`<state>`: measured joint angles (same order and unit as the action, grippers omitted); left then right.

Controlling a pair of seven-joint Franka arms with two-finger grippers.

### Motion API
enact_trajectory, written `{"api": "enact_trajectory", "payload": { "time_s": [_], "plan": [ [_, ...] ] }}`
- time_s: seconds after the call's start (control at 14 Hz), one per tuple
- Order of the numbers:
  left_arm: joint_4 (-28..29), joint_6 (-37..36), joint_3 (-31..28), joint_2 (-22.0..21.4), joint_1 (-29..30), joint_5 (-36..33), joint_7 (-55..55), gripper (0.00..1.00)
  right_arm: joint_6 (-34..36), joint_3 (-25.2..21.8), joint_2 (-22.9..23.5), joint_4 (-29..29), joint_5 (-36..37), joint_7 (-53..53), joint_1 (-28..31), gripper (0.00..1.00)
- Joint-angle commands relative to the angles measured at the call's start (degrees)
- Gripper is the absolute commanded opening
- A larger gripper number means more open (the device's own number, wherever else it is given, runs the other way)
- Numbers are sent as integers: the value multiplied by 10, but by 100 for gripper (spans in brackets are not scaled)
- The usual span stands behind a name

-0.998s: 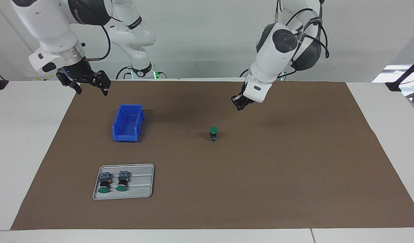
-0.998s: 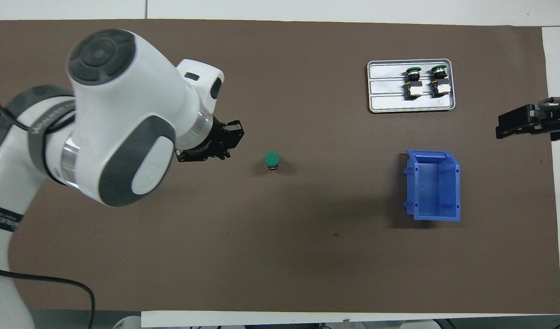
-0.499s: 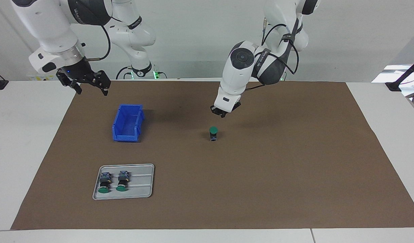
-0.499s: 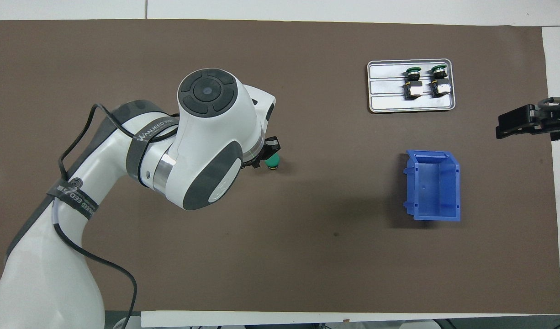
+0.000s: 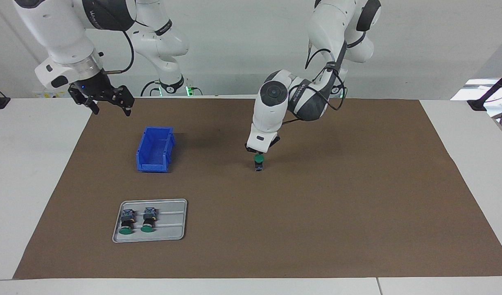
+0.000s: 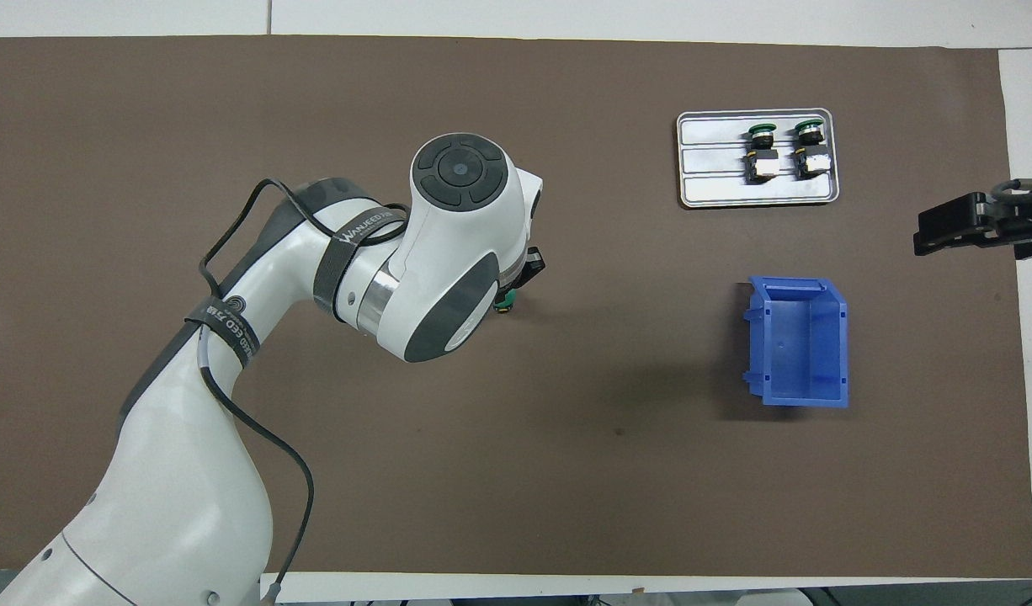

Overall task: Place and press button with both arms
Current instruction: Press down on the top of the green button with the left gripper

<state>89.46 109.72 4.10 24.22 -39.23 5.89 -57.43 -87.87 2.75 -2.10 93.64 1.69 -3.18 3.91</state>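
Left fingers point(image 5: 258, 152) now together on round green button point(image 5: 258, 158), right fingers point(image 5: 105, 104) apart.

The button point(image 5: 258, 162) stands upright mid-surface point(image 5: 316, 213), the left claw point(image 5: 257, 152) directly over its cap. Toward the right arm's end lies the bin point(image 5: 154, 149); the tray point(image 5: 150, 220), farther from the robots, holds two more buttons point(image 5: 137, 220). The right claw point(image 5: 107, 104) hangs over the mat's side edge.

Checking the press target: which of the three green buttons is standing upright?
The button alone mid-mat, under the shut left gripper, stands cap up. The two buttons in the tray lie on their sides.
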Motion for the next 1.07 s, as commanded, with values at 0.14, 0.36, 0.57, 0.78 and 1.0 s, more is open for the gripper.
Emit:
{"api": "enact_trajectory", "payload": {
  "time_s": [0.14, 0.36, 0.57, 0.78, 1.0],
  "plan": [
    [4, 30, -8, 7, -10, -14, -22, 0, 2, 3, -9, 10, 1, 14, 4, 99],
    [15, 40, -8, 7, -12, -19, -23, 0, 2, 2, -9, 10, 1, 14, 4, 99],
    [26, 50, -8, 6, -12, -19, -29, 0, 2, 3, -9, 10, 1, 14, 4, 99],
    [34, 57, -8, 3, -18, -19, -30, 0, 2, 3, -9, 10, 1, 14, 4, 99],
    [51, 73, -8, 0, -20, -19, -40, 0, 2, 3, -9, 10, 1, 14, 4, 99]
  ]
}}
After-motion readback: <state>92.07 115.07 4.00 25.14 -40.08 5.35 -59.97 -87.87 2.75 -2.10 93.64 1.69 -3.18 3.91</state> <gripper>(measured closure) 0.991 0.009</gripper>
